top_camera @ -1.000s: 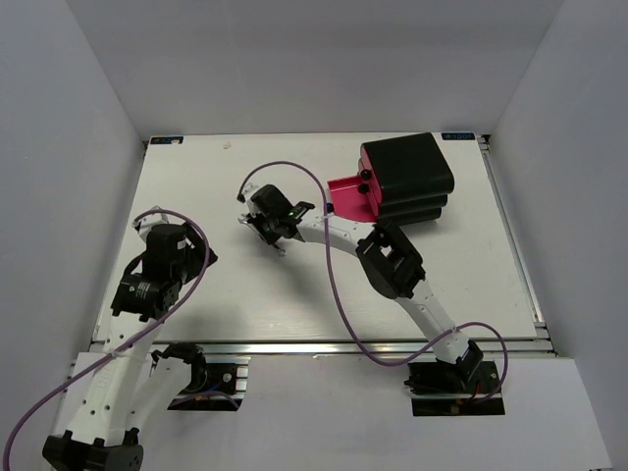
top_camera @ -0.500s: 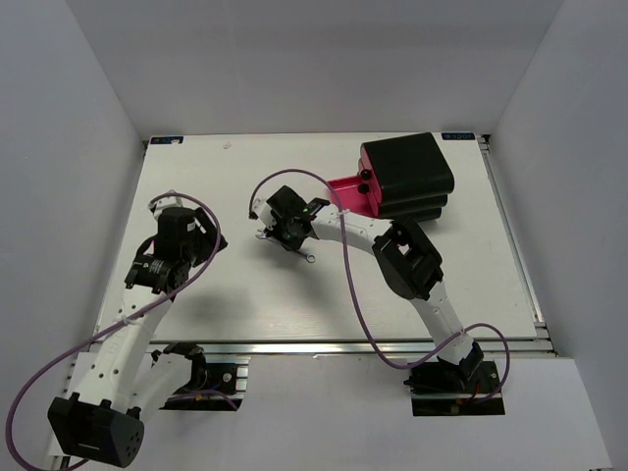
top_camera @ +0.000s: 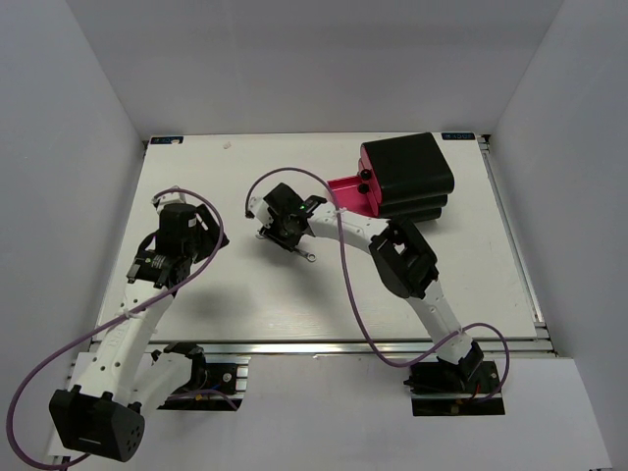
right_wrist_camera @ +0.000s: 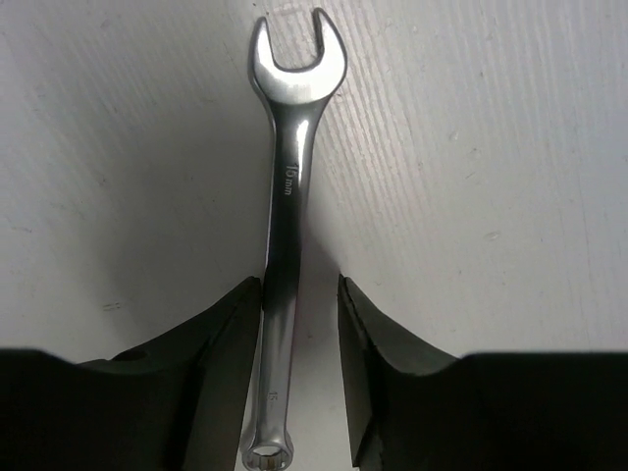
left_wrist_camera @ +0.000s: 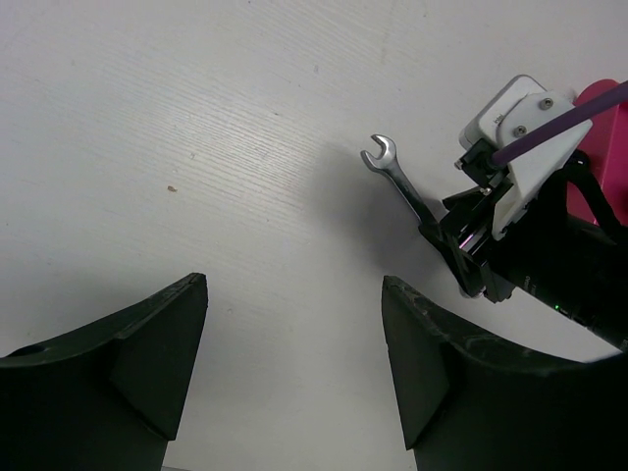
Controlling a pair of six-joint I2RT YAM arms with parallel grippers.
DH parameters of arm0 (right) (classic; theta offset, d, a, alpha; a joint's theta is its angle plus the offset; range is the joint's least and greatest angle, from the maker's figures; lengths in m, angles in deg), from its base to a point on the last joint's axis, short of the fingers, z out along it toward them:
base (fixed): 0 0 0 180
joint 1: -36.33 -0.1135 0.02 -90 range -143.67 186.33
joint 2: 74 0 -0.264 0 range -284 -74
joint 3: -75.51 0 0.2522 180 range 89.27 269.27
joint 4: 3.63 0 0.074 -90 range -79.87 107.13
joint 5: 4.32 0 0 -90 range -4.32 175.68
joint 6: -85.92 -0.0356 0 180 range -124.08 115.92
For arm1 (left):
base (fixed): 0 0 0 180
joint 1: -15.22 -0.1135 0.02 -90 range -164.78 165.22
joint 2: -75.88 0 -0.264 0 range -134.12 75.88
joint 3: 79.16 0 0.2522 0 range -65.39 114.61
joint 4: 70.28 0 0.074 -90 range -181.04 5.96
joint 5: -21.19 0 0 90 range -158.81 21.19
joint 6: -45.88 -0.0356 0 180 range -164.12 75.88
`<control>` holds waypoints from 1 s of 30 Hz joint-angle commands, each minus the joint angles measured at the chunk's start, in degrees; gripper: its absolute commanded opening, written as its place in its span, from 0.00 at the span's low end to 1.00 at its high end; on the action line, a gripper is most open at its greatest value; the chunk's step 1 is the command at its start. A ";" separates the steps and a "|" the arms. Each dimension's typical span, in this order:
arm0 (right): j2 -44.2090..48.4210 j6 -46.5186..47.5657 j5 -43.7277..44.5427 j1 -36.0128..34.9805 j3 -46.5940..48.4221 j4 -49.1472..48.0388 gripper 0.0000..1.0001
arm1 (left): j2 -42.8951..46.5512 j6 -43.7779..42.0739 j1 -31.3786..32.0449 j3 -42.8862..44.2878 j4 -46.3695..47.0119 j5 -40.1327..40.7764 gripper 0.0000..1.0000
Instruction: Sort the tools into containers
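White worktop [top_camera: 471, 285] carries a black cabinet [top_camera: 410, 175] with one pink drawer [top_camera: 348, 194] pulled open on its left side. Left of the cabinet, the right fingers [right_wrist_camera: 211, 373] are closing around the shaft of a silver wrench [right_wrist_camera: 287, 216], its open end jutting past their tips. Farther left of the cabinet, the left fingers [left_wrist_camera: 128, 353] are spread wide apart.

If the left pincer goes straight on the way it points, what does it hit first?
Probably bare table; the open left pincer aims at it, with the wrench at the right pincer off to one side. Depth is hard to judge.
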 commanded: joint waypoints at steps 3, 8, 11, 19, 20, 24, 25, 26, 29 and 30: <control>-6.16 3.19 -4.43 -0.06 0.02 9.39 0.35 | 0.63 -0.82 -0.21 2.47 -0.22 -0.28 0.81; -6.08 4.07 -6.73 0.02 -0.32 12.04 0.10 | 0.81 -0.73 -0.30 2.47 -0.39 -0.19 0.81; -4.14 4.51 -7.43 0.55 -0.85 12.39 0.00 | 0.98 -0.55 -0.30 2.38 -0.13 -0.19 0.81; 4.63 14.52 -27.90 5.21 6.18 20.39 0.00 | 1.07 0.06 -0.21 1.77 0.84 -0.45 0.81; 5.52 14.88 -28.52 5.38 5.92 20.13 0.00 | 0.90 0.15 -0.21 1.68 1.19 -0.54 0.81; 7.99 15.24 -30.11 6.44 6.00 19.52 0.00 | 0.63 0.59 -0.21 1.33 1.89 -1.07 0.81; 8.51 15.15 -29.85 6.53 5.91 19.52 0.00 | 0.63 0.68 -0.21 1.24 1.98 -1.15 0.81; 8.78 14.97 -29.24 6.70 5.91 19.43 0.00 | 0.63 0.76 -0.30 1.15 2.07 -1.15 0.81; 9.92 14.62 -27.65 8.71 5.48 18.73 0.00 | 0.72 1.03 -0.30 1.06 2.07 -1.15 0.81; 10.10 14.62 -27.30 9.42 5.39 18.38 0.00 | 0.81 1.20 -0.21 0.89 2.16 -1.15 0.81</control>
